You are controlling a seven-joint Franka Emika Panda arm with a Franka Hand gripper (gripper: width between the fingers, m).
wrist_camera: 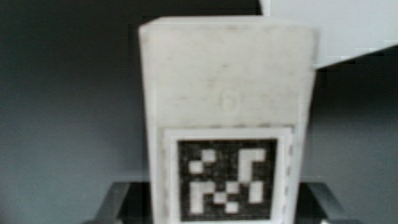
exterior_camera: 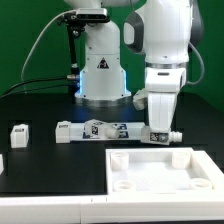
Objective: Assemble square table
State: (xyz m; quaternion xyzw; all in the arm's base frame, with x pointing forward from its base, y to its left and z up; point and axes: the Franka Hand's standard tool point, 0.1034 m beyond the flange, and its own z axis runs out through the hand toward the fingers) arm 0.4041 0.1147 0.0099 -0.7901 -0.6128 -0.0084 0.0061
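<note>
The gripper (exterior_camera: 160,127) points straight down at the black table (exterior_camera: 40,185). In the wrist view its two dark fingers (wrist_camera: 125,204) sit against opposite sides of a white block leg (wrist_camera: 228,90), so the jaws appear clenched on that leg. The leg fills most of the wrist view, and its black-and-white tag faces the camera at the end nearest the fingertips. In the exterior view the same leg sits low on the table under the gripper, mostly in plain view, but I cannot tell whether it is lifted clear. Just beside it, toward the camera, lies the square panel (exterior_camera: 150,178), flat on the table at the exterior view's lower right, with its raised rim and round corner sockets facing up. Above the gripper rises the bulky white robot arm (exterior_camera: 165,40). To the exterior view's left of the gripper lies the marker board (exterior_camera: 108,128), with a second leg (exterior_camera: 66,132) at its far end. A third leg (exterior_camera: 20,134) stands well apart, further left.
</note>
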